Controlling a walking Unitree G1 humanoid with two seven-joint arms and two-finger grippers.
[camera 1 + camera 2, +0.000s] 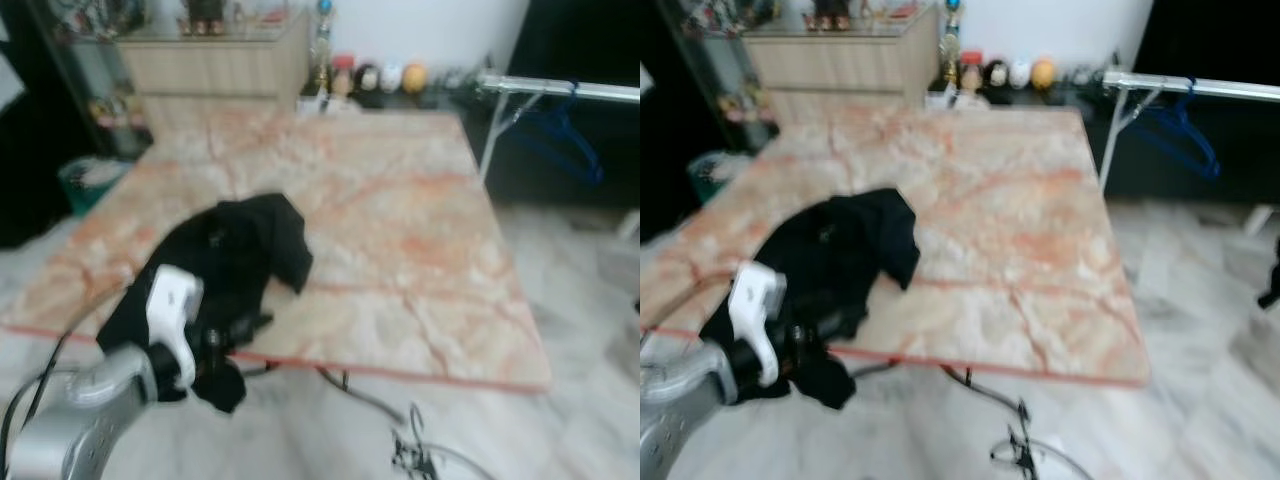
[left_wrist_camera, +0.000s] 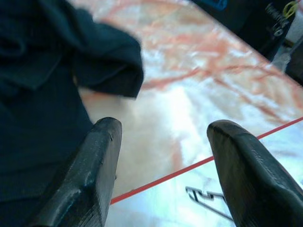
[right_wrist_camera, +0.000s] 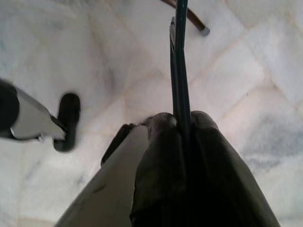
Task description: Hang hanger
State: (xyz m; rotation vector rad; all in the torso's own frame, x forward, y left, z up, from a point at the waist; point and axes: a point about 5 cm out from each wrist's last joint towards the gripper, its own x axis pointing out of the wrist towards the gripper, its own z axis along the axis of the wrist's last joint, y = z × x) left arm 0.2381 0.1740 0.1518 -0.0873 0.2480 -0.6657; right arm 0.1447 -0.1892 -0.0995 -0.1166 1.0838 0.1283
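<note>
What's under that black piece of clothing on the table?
The black garment lies crumpled on the marble table, its lower end draping over the near edge beside the left gripper. Whatever the cloth covers, a hanger perhaps, is hidden; only marble shows around it.

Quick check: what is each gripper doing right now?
Left gripper: open, at the black garment on the table's near edge.
Right gripper: shut on a thin dark hanger.

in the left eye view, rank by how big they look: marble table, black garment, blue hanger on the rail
1. marble table
2. black garment
3. blue hanger, though it hangs farther from the camera, so its true size against the garment is unsure.
</note>
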